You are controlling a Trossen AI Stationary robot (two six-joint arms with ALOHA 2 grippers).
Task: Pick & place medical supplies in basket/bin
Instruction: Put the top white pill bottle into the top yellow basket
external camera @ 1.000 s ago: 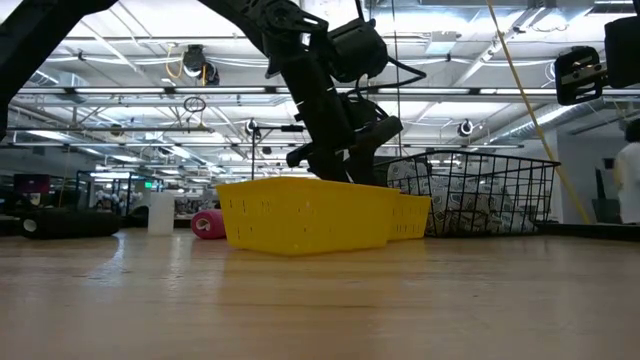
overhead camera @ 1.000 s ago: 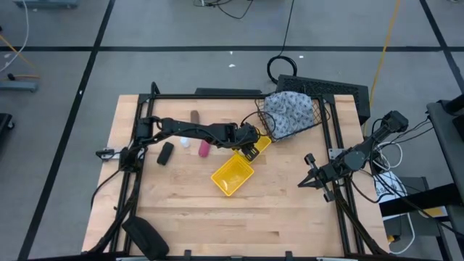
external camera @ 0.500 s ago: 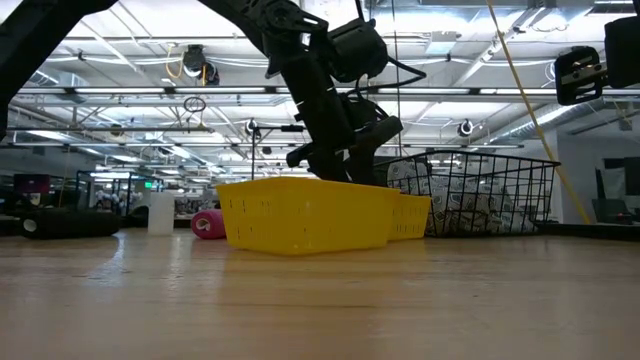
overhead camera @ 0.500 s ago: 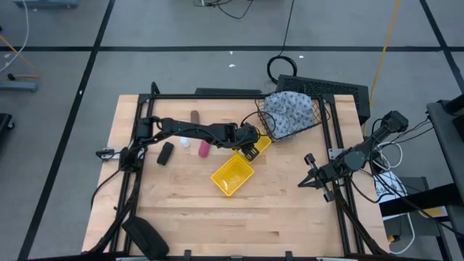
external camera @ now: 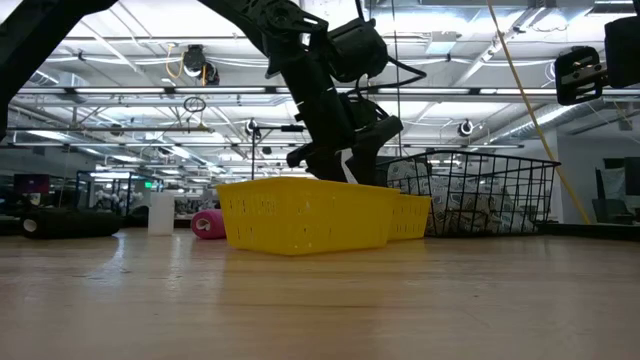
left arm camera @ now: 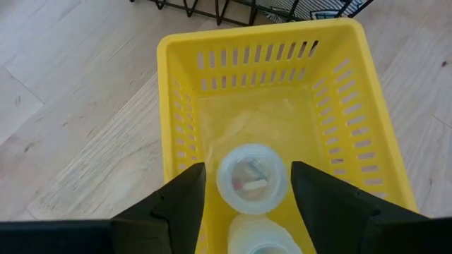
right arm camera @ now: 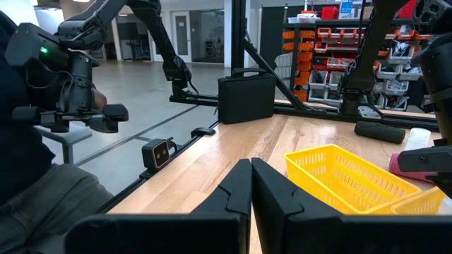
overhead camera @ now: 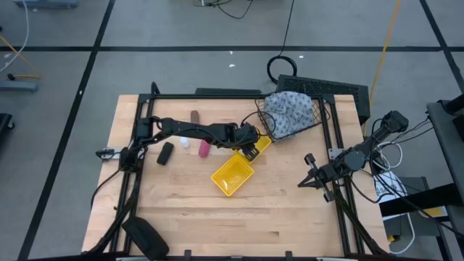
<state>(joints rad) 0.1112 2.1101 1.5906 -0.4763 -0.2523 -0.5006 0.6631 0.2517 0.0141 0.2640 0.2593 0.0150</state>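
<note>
Fingers of the left gripper (left arm camera: 247, 194) stood spread over the yellow bin (left arm camera: 180, 134), either side of a small white bottle (left arm camera: 252, 178) lying in the compartment; a second bottle (left arm camera: 260, 236) lay beside it. The wire-mesh basket (overhead camera: 319, 114) held the patterned cloth bundle (overhead camera: 290, 112). The pink cylinder (overhead camera: 204, 148) lay on the table (overhead camera: 181, 210). The right gripper (overhead camera: 307, 174), pressed together, waited near the table's right edge.
</note>
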